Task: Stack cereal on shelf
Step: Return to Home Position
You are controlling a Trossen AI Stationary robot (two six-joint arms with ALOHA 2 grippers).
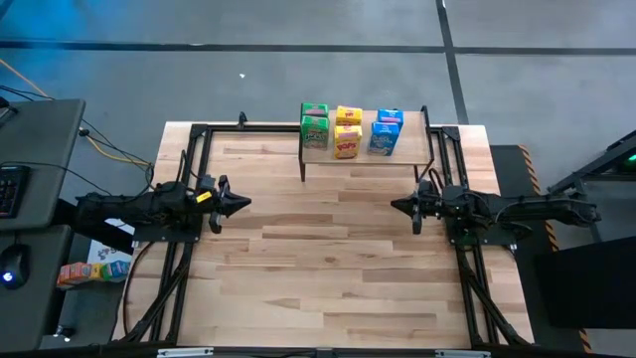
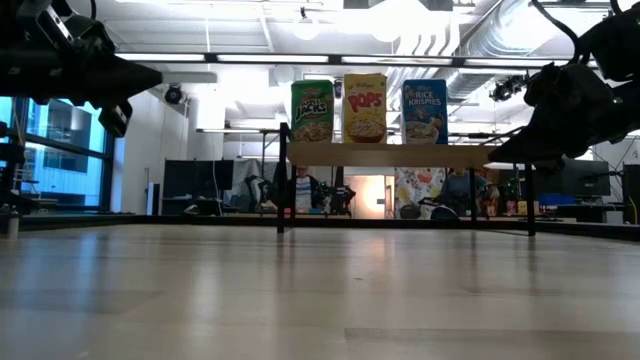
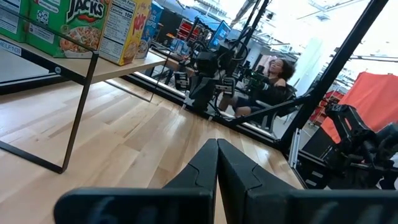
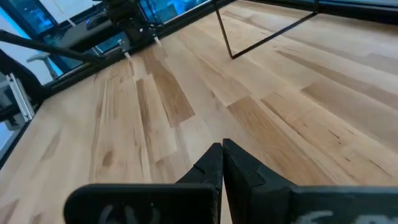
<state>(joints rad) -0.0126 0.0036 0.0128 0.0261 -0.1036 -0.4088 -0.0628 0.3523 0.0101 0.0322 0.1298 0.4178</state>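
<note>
Six cereal boxes stand upright, in two rows, on the shelf (image 1: 368, 155) at the table's far edge: two green ones (image 1: 314, 125), two yellow ones (image 1: 348, 132) and two blue ones (image 1: 385, 132). The low view shows the front row, green (image 2: 313, 111), yellow (image 2: 366, 108) and blue (image 2: 424, 111), on the light-wood board (image 2: 390, 155) with thin black legs. My left gripper (image 1: 244, 204) hovers shut at the table's left, pointing right. My right gripper (image 1: 396, 206) hovers shut at the table's right, pointing left and slightly down. Both hold nothing and are well short of the shelf.
Bare wood tabletop (image 1: 328, 259) lies between and in front of the arms. Black frame rails (image 1: 189, 149) run along the table's sides. A desk with a keyboard (image 1: 8, 189) stands off the left edge, with colourful boxes (image 1: 94, 270) below it. A person (image 3: 273, 74) sits beyond the table.
</note>
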